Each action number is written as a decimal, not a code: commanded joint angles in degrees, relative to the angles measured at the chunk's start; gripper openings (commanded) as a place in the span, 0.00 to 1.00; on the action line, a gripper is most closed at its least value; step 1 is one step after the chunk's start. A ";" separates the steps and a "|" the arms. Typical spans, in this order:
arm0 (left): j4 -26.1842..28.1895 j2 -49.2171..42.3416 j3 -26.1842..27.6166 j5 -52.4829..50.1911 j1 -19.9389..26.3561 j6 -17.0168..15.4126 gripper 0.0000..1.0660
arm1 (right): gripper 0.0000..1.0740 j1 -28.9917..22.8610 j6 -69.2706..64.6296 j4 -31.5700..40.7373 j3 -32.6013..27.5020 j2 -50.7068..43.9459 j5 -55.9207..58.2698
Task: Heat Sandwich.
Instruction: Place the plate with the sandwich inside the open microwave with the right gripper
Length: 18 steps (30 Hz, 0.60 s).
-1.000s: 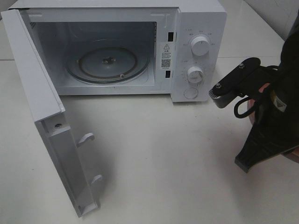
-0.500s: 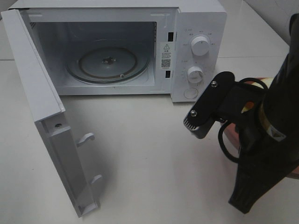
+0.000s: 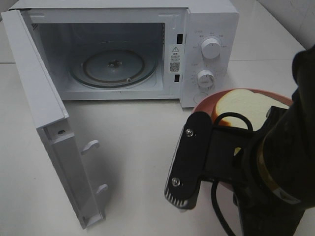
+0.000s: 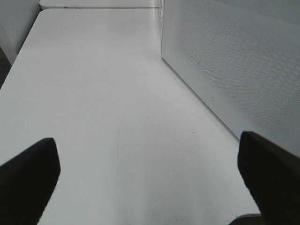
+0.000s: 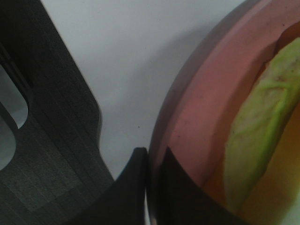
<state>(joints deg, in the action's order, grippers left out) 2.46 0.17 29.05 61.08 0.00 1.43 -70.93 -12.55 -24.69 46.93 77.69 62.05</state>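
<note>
The sandwich (image 3: 243, 109), pale bread with a green layer, lies on a round pink plate (image 3: 205, 103) to the right front of the microwave (image 3: 209, 29). The right arm's black wrist mount covers the plate's near half. In the right wrist view my right gripper (image 5: 152, 185) is shut on the pink plate's rim (image 5: 197, 126), with the sandwich's green layer (image 5: 255, 136) just beyond. My left gripper (image 4: 149, 171) is open and empty over the bare table beside the microwave door (image 4: 225, 70); it is out of the high view.
The microwave door (image 3: 44, 113) stands wide open to the left, reaching toward the table's front. The glass turntable (image 3: 113, 66) inside holds nothing. Two control knobs (image 3: 210, 48) are on the right panel. White table (image 3: 142, 147) lies in front of the cavity.
The right arm has swung left and toward the camera. The pink plate with the sandwich, mostly hidden before, now shows beside the microwave's control panel.
</note>
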 commanded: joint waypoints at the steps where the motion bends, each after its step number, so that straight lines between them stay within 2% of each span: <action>1: 0.11 0.00 0.52 0.11 -0.06 0.11 0.92 | 0.02 -0.92 2.75 -2.06 0.00 -0.29 0.69; 18: 0.11 0.00 0.52 0.11 -0.06 0.11 0.92 | 0.02 -1.20 23.43 -2.29 0.00 -0.29 -7.10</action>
<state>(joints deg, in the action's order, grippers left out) 2.46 0.17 29.05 61.08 0.00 1.43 -71.96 7.22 -25.15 46.93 77.69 56.55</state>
